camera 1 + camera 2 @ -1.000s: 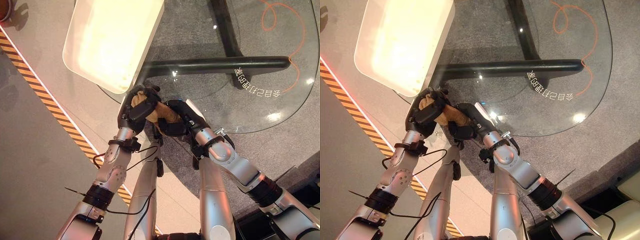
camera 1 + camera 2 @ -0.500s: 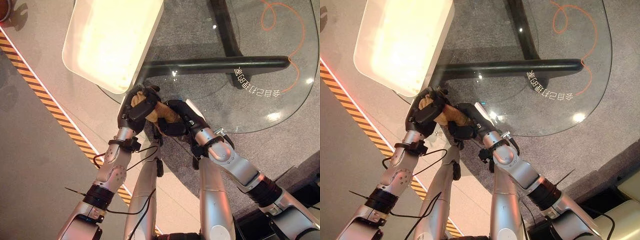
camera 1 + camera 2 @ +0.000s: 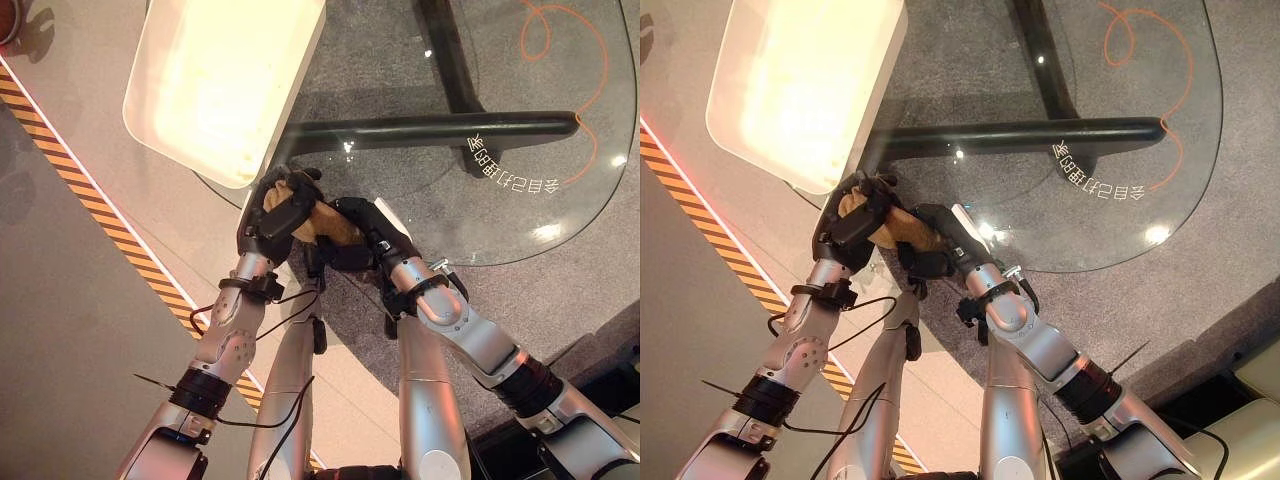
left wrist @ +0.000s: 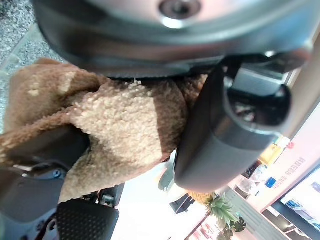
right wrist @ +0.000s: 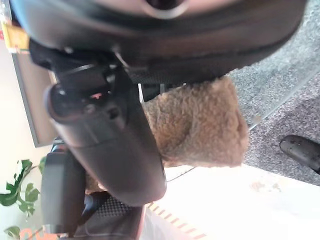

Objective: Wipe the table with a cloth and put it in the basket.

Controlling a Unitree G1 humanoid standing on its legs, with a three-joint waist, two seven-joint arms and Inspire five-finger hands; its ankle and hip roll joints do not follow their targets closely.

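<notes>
At your far left, a yellow-and-black striped line (image 3: pixel 75 178) runs across the floor. Next comes the white basket (image 3: pixel 160 120), sitting on the near left part of the glass table (image 3: pixel 520 230). Just below the basket's near corner, your left hand (image 3: pixel 272 215) has its fingers curled round the cloth (image 3: pixel 318 222). The cloth is a tan, fleecy, nubbly piece, bunched into a thick wad with a paler fold across its middle, and it is held at the table's near edge in your left hand. Your right hand (image 3: pixel 352 240) meets it from the other side, thumb and fingers opening to let go of the same wad. Further right, through the glass, you see the table's dark base bar (image 3: pixel 430 128) and an orange looping line (image 3: pixel 585 90).
</notes>
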